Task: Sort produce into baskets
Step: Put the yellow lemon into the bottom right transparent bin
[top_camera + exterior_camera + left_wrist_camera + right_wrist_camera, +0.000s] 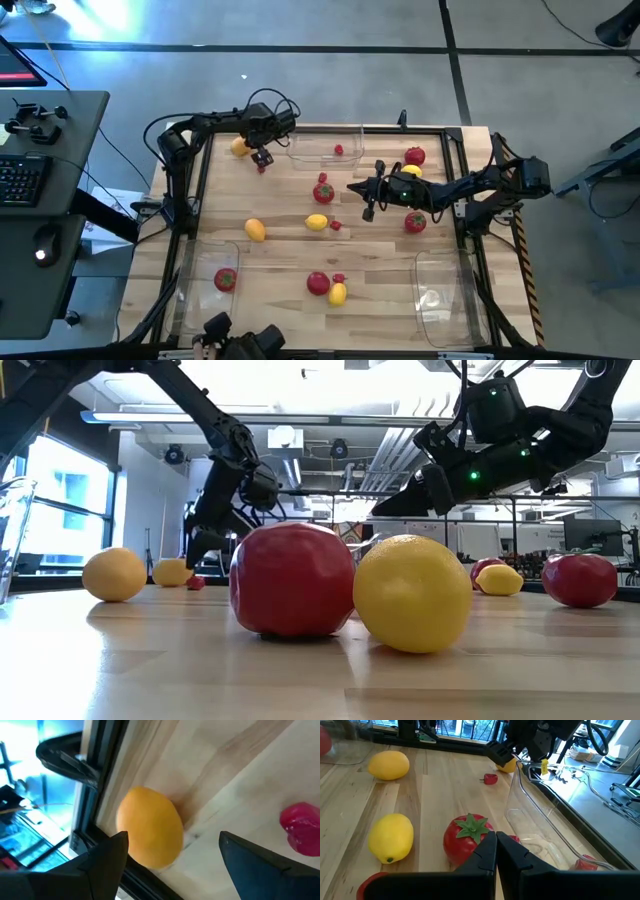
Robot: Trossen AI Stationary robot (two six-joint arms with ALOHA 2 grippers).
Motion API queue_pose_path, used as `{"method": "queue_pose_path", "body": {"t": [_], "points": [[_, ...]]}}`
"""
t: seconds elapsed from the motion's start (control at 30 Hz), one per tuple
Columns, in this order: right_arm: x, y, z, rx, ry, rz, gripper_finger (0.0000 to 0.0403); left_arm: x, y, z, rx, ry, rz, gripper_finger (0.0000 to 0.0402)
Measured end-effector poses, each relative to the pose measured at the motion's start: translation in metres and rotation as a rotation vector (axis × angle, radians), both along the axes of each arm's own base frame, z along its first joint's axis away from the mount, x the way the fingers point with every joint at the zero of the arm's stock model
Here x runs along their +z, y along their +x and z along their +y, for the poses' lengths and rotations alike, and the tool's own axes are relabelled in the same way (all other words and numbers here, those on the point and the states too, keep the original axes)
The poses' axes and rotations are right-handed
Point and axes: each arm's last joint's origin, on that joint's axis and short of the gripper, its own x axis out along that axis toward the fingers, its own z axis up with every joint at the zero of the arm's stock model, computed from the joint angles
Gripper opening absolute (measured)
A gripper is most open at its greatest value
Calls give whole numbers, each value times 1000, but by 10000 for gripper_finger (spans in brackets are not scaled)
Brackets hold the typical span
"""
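Three clear, see-through plastic bins with rounded corners sit around the pale wooden worktop (280,215): the far bin (325,148) with a small red berry inside, the near-left bin (205,285) holding one tomato, and the near-right bin (445,295), which looks bare. Most produce is loose on the boards, so sorting looks barely begun.

Left end effector (262,158) hovers at the far-left corner with its fingers spread wide and nothing between them. Just beyond them lies a smooth orange oval fruit (150,827) against the black frame rail, with a glossy little red berry (302,835) close by. My read: this is the approach to a pick. Next it needs to drop and centre on one of those two; the oval is tucked against the rail, leaving little finger room.

Right end effector (496,851) hangs mid-worktop, pinched fully closed and empty, above a round red tomato with a green leafy top (465,837). A matte yellow lemon-shaped oval (392,837) lies beside the tomato.
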Motion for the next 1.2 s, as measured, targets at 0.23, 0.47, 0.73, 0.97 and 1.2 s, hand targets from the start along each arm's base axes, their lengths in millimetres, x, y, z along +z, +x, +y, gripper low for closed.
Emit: {"method": "queue_pose_path", "body": {"t": [0.23,0.47,0.73,0.97,1.2], "points": [[0,0,0,0,0,0,1,1,-4,2,24,-20,-5,298],[0,0,0,0,0,0,1,20,-1,5,12,-17,19,295],[0,0,0,0,0,0,1,59,-9,25,31,26,52,197],[-2,0,0,0,3,17,1,57,-40,53,115,-105,-64,18],[-2,-1,0,2,-4,21,1,56,-57,68,202,-204,-256,71]]}}
